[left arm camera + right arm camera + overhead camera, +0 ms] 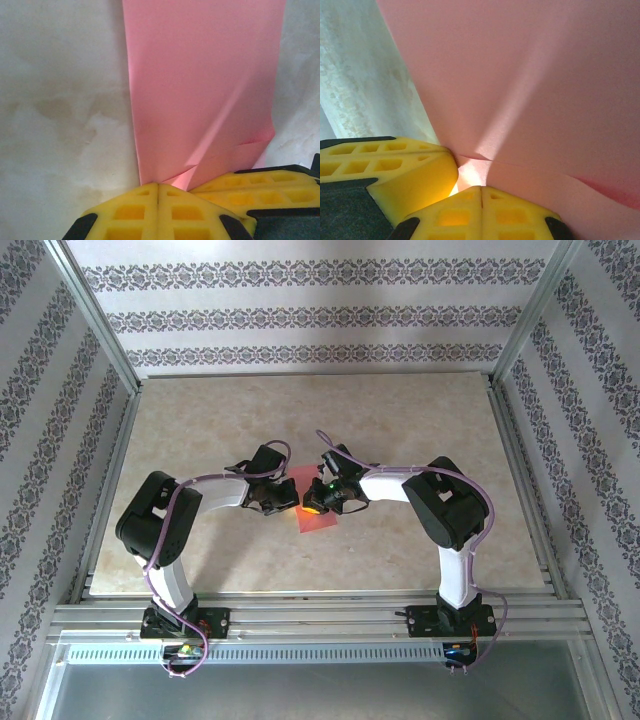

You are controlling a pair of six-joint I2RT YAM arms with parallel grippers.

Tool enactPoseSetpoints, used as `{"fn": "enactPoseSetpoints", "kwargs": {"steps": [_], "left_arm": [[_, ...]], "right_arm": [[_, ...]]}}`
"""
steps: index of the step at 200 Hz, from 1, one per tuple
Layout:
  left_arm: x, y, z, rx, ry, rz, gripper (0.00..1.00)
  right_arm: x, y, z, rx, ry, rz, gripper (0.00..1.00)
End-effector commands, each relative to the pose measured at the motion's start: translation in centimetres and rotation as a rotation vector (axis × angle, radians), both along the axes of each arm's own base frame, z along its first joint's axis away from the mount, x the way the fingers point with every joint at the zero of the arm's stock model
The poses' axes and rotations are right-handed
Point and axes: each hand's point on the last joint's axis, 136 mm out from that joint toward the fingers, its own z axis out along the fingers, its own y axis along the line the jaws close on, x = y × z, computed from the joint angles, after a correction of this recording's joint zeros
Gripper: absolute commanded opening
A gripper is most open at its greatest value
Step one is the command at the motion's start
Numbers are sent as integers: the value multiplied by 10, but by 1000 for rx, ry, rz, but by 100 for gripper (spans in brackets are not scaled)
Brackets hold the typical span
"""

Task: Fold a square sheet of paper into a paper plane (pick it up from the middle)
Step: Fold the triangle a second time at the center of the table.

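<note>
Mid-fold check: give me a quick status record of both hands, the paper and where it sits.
left hand: shut, tips against the left edge of the salmon-pink square sheet of paper
right hand: shut, tips at the same sheet, right beside the left hand
grip: cannot tell whether either hand pinches the sheet or only presses on it
paper state: creased, with a narrow folded strip near the hands; not yet a plane
location: middle of the beige marble-look table
</note>
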Motion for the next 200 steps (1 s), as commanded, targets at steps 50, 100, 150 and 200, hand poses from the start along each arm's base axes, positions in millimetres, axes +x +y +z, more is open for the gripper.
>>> {"fn": "enactPoseSetpoints", "kwargs": {"steps": [50,100,150,200], "left_arm": [[-22,20,-31,151,102,-41,0],[-19,19,-31,152,101,-43,0],[-18,20,-30,164,99,-44,0],[-6,11,-12,135,55,-62,0]], "right_arm": [[8,-20,22,11,-96,1,1],[0,-31,-6,-39,-54,-3,0],[-5,-49,-32,-122,-1,-57,0],[-15,-62,-54,-184,54,-101,0]]}}
